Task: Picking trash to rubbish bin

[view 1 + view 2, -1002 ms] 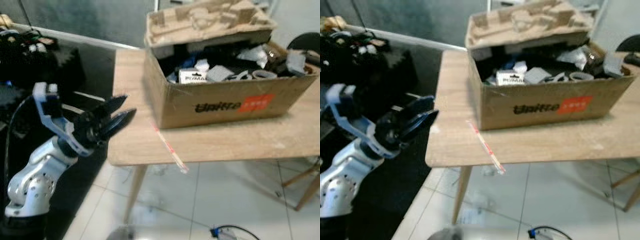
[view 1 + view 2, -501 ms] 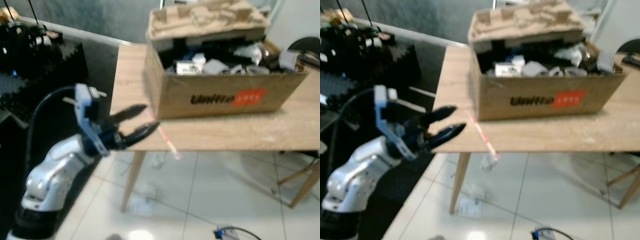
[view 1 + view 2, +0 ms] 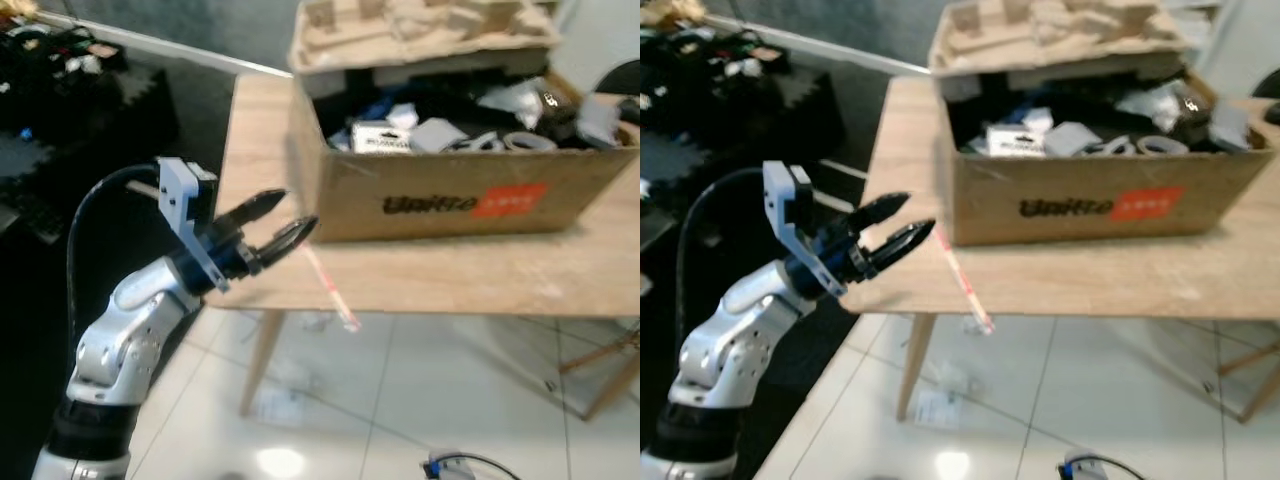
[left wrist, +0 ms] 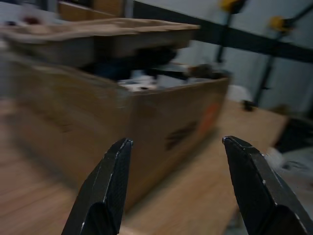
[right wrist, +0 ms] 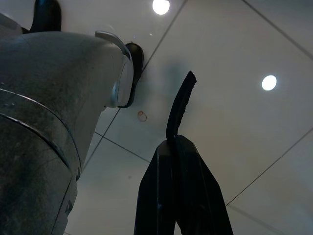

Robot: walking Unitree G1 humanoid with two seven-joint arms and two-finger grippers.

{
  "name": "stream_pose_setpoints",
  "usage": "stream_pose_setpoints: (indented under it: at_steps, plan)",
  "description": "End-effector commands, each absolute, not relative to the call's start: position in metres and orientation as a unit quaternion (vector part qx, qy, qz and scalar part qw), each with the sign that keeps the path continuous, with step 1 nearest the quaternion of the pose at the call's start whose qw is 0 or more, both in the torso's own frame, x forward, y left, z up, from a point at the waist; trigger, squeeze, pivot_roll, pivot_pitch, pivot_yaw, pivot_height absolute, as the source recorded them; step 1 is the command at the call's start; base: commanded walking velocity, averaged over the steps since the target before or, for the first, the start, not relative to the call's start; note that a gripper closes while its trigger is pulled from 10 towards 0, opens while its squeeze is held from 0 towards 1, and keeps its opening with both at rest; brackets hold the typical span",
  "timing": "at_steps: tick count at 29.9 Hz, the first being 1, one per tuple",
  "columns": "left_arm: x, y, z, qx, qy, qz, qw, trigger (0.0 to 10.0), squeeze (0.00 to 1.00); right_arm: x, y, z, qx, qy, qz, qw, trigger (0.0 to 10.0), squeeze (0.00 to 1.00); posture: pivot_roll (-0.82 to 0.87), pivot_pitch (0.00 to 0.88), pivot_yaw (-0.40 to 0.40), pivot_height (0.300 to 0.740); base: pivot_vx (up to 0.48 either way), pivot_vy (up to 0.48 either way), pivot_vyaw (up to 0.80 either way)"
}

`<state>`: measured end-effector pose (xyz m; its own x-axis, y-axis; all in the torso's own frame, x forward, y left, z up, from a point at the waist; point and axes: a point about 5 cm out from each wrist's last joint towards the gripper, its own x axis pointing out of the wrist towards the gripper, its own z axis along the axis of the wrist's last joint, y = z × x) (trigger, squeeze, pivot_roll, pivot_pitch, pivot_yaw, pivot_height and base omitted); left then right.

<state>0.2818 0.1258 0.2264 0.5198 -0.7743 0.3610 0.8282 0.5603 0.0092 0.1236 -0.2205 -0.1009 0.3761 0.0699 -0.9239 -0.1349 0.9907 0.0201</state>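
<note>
Left gripper [image 3: 283, 222] hovers at the table [image 3: 480, 275] corner, jaws wide, just short of the striped straw [image 3: 328, 288] overhanging the edge beside the cardboard box [image 3: 460, 195]. Best approach: straddle the straw's tabletop end and close squarely. Right gripper [image 5: 182, 122] is moving, fingers together, over floor tiles.
</note>
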Motion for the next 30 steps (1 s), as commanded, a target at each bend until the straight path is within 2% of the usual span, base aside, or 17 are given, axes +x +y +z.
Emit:
stream_pose_setpoints:
  at_steps: [1,4,8,10,11,12,13,15,16,17,18,21,25,28,30]
  plan:
    - [0.285,0.124,0.227,-0.089,-0.171,-0.449,0.873,10.0,0.0,0.121,-0.223,-0.101,-0.03,0.557,0.056,0.828,10.0,0.0,0.09,0.109,-0.046,0.74,0.0,0.0,0.77]
    - [0.283,0.118,0.226,-0.107,-0.173,-0.454,0.868,10.0,0.0,0.139,-0.233,-0.093,-0.039,0.525,0.03,0.85,10.0,0.0,0.09,0.116,-0.044,0.74,0.0,0.0,0.78]
    - [0.277,0.109,0.222,-0.106,-0.169,-0.487,0.85,10.0,0.0,0.178,-0.251,-0.071,-0.051,0.457,0.0,0.888,10.0,0.0,0.08,0.122,-0.04,0.74,0.0,0.0,0.78]
    - [0.276,0.109,0.222,-0.105,-0.167,-0.491,0.849,10.0,0.0,0.186,-0.253,-0.066,-0.045,0.445,-0.003,0.895,10.0,0.0,0.08,0.124,-0.039,0.74,0.0,0.0,0.77]
    - [0.274,0.108,0.22,-0.101,-0.164,-0.499,0.845,10.0,0.0,0.205,-0.25,-0.055,-0.005,0.416,0.026,0.909,10.0,0.0,0.08,0.125,-0.032,0.74,0.0,0.0,0.0]
    - [0.274,0.108,0.22,-0.1,-0.164,-0.501,0.844,10.0,0.0,0.212,-0.248,-0.051,0.015,0.404,0.049,0.914,10.0,0.0,0.08,0.125,-0.032,0.74,0.0,0.0,0.0]
    - [0.274,0.108,0.22,-0.1,-0.164,-0.501,0.844,10.0,0.0,0.212,-0.248,-0.051,0.015,0.404,0.049,0.914,10.0,0.0,0.08,0.125,-0.032,0.74,0.0,0.0,0.0]
    - [0.274,0.108,0.22,-0.103,-0.162,-0.507,0.84,10.0,0.0,0.229,-0.234,-0.036,0.069,0.362,0.15,0.917,10.0,0.0,0.07,0.127,-0.026,0.74,0.0,0.0,0.0]
    - [0.274,0.108,0.22,-0.103,-0.162,-0.507,0.84,10.0,0.0,0.229,-0.234,-0.036,0.069,0.362,0.15,0.917,10.0,0.0,0.07,0.127,-0.026,0.74,0.0,0.0,0.0]
    - [0.273,0.107,0.219,-0.103,-0.162,-0.509,0.839,10.0,0.0,0.236,-0.228,-0.029,0.092,0.339,0.198,0.915,10.0,0.0,0.07,0.127,-0.026,0.74,0.0,0.0,0.0]
    - [0.273,0.106,0.219,-0.103,-0.16,-0.513,0.837,10.0,0.0,0.25,-0.214,-0.008,0.143,0.283,0.301,0.899,10.0,0.0,0.06,0.129,-0.024,0.74,0.0,0.0,0.0]
    - [0.275,0.106,0.218,-0.1,-0.157,-0.515,0.837,10.0,0.0,0.258,-0.197,0.02,0.179,0.232,0.424,0.857,10.0,0.0,0.06,0.13,-0.023,0.74,0.0,0.0,0.0]
    - [0.274,0.105,0.217,-0.098,-0.155,-0.518,0.836,10.0,0.0,0.256,-0.179,0.058,0.187,0.186,0.534,0.803,10.0,0.0,0.05,0.131,-0.024,0.74,0.0,0.0,0.0]
    - [0.274,0.105,0.217,-0.1,-0.157,-0.518,0.835,10.0,0.0,0.245,-0.159,0.083,0.176,0.173,0.619,0.746,10.0,0.0,0.05,0.132,-0.026,0.74,0.0,0.0,0.0]
    - [0.274,0.105,0.217,-0.1,-0.157,-0.518,0.835,10.0,0.0,0.245,-0.159,0.083,0.176,0.173,0.619,0.746,10.0,0.0,0.05,0.132,-0.026,0.74,0.0,0.0,0.0]
